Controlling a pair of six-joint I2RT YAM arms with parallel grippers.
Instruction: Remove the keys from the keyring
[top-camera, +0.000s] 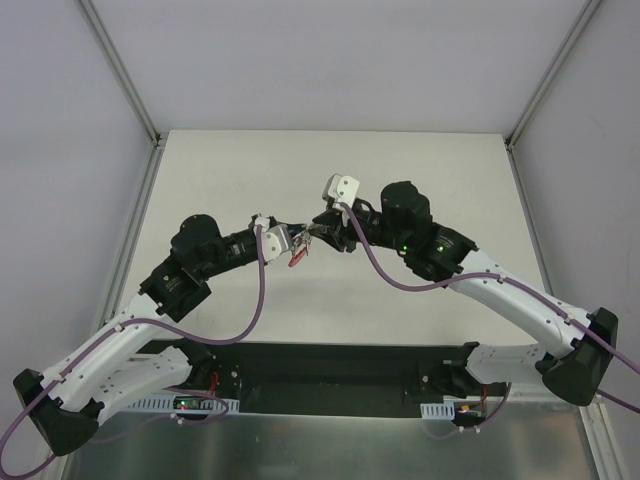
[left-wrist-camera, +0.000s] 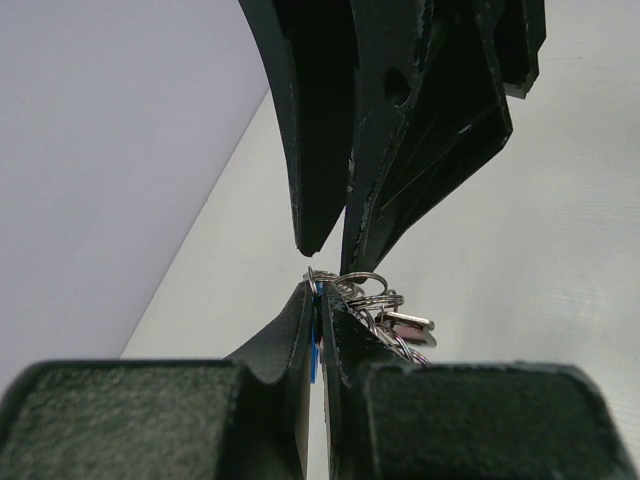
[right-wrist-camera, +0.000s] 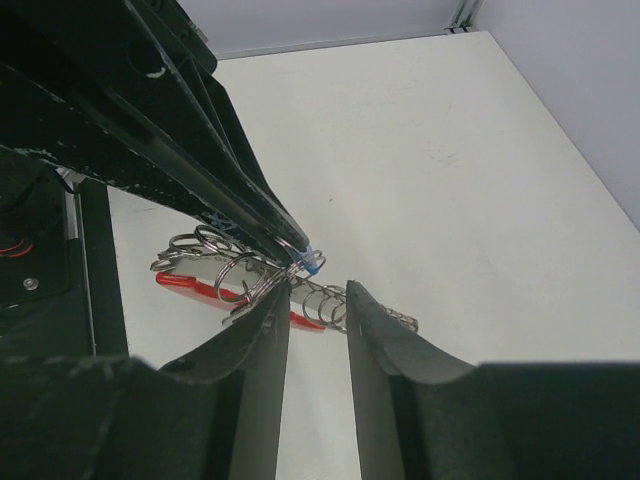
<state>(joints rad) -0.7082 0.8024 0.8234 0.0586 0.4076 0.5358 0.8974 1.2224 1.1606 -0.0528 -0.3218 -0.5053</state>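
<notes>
The keyring (right-wrist-camera: 232, 268) is a cluster of thin silvery wire rings with a red flat tag (right-wrist-camera: 185, 284), held above the table. My left gripper (left-wrist-camera: 320, 296) is shut on one ring beside a small blue piece (right-wrist-camera: 313, 266). A flat silvery key (left-wrist-camera: 408, 323) hangs to the right of its fingers; the other keys are hard to tell from the rings. My right gripper (right-wrist-camera: 317, 290) is open, its tips on either side of the coiled rings (right-wrist-camera: 330, 302) just below the left gripper's tips. In the top view the two grippers (top-camera: 297, 238) (top-camera: 318, 232) meet tip to tip, and the red tag (top-camera: 297, 258) hangs under them.
The white table (top-camera: 420, 170) lies below, with grey walls at the back and sides. A black strip (top-camera: 330, 365) runs along the near edge between the arm bases. Purple cables loop along both arms.
</notes>
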